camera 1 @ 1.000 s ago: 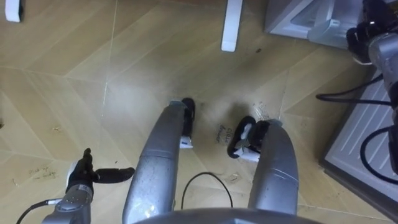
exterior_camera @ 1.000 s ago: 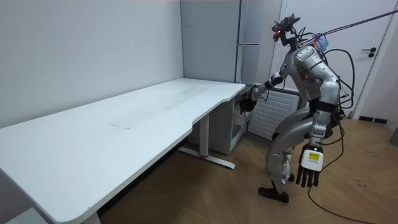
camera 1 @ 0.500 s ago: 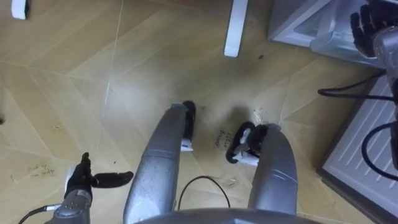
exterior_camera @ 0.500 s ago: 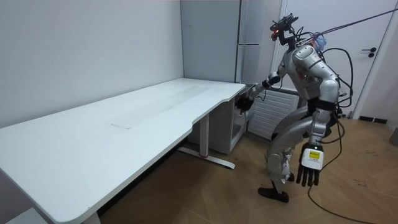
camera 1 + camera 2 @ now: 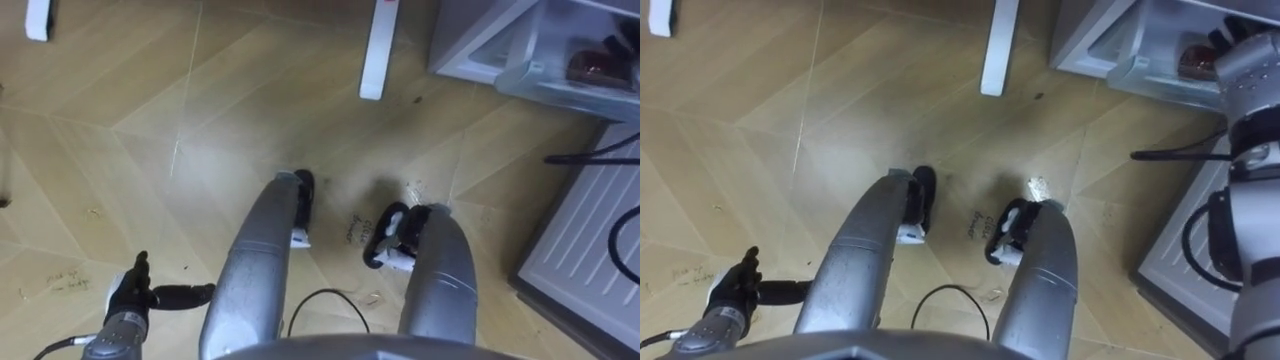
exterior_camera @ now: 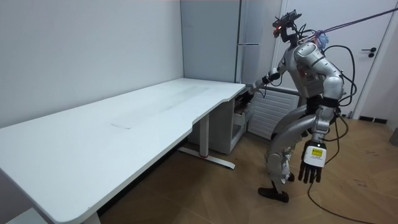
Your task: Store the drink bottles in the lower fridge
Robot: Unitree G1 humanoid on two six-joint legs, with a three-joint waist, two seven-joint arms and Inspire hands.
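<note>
A dark red drink can (image 5: 590,66) (image 5: 1195,62) lies in the clear bin of the open lower fridge (image 5: 480,45) at the upper right. My right hand (image 5: 1230,32) hovers just above and beyond the can, fingers stretched out, apart from it. In the room view my right arm reaches forward, its hand (image 6: 248,95) at the low fridge (image 6: 238,121) beside the desk. My left hand (image 5: 132,297) (image 6: 313,163) hangs at my side, open and holding nothing. I stand bent forward, facing the fridge.
A white desk (image 6: 124,118) stands to my left; its legs (image 5: 375,50) rest on the wooden floor near the fridge. A ribbed white panel (image 5: 590,230) lies at the right by my right foot. The tall grey fridge (image 6: 249,37) rises behind.
My right hand has opened and lifted off the can, which now lies in the fridge bin. The head camera has shifted a little; the left hand still hangs.
</note>
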